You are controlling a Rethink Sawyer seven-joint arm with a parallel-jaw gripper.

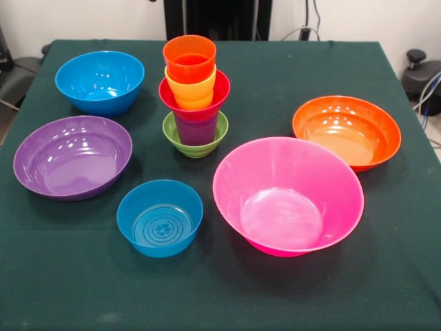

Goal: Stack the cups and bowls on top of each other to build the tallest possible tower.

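Front view shows the tower [193, 96] standing at the table's far middle: a small green plastic bowl [196, 142] at the base, then a translucent purple cup [196, 129], a red bowl [196, 98], a yellow cup [191, 88] and an orange cup [189, 58] on top, each nested upright, probably for steadiness. Loose bowls ring it: mid-sized blue [100, 82] far left, purple [72, 156] left, small blue [160, 218] near, large pink [288, 196] near right, orange [346, 131] right. A dark green cloth covers the table [69, 289] (cables trail beyond it). No jaws are in view, so their state cannot be told.
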